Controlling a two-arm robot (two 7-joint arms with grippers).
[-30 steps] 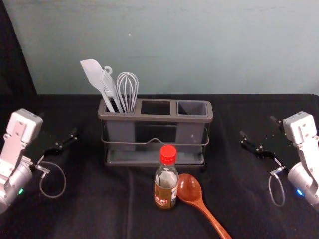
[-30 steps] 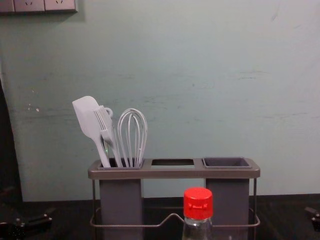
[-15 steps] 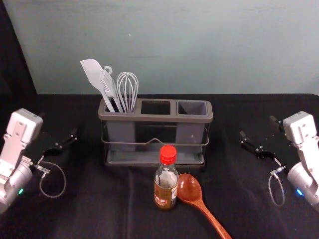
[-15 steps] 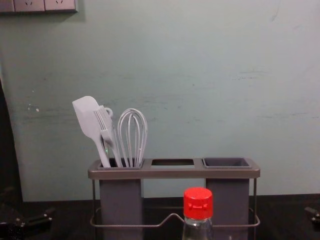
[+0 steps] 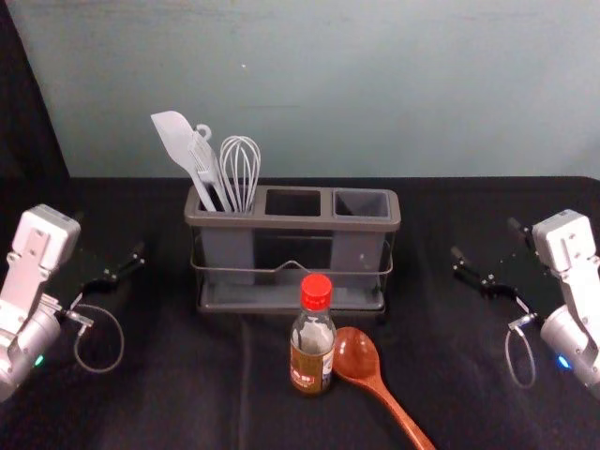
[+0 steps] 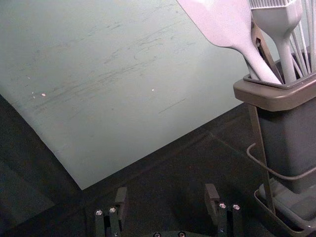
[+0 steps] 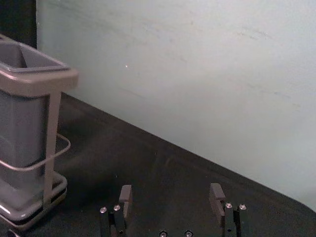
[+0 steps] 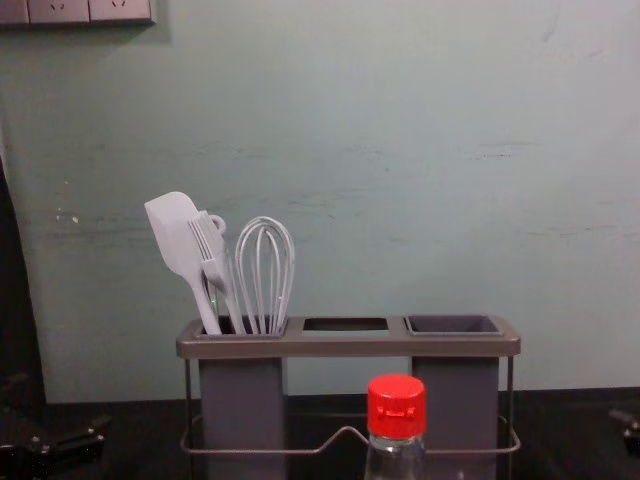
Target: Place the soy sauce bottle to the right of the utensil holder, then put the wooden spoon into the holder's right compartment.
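Looks like a robot lab or test corner, exact room unclear. Left arm (image 5: 33, 281) and right arm (image 5: 574, 277) flank a black-draped bench (image 5: 169, 403); scuffed grey-green wall (image 5: 422, 94) behind, dark drape (image 5: 26, 112) at left, wall sockets (image 8: 60, 10) up left. Kitchen stuff on it: utensil holder (image 5: 300, 222), bottle (image 5: 312, 361), spoon (image 5: 357, 356).

Table (image 5: 178, 403) under black cloth, a faint crease running in front of the utensil holder (image 5: 298, 222). Utensil holder sits upright on the cloth. Soy sauce bottle (image 5: 310, 366), upright, red cap on, is just in front of the holder, slightly right of its middle. Wooden spoon (image 5: 356, 352) lies flat in front of the holder's right half, bowl toward holder, handle slanting away and rightward.
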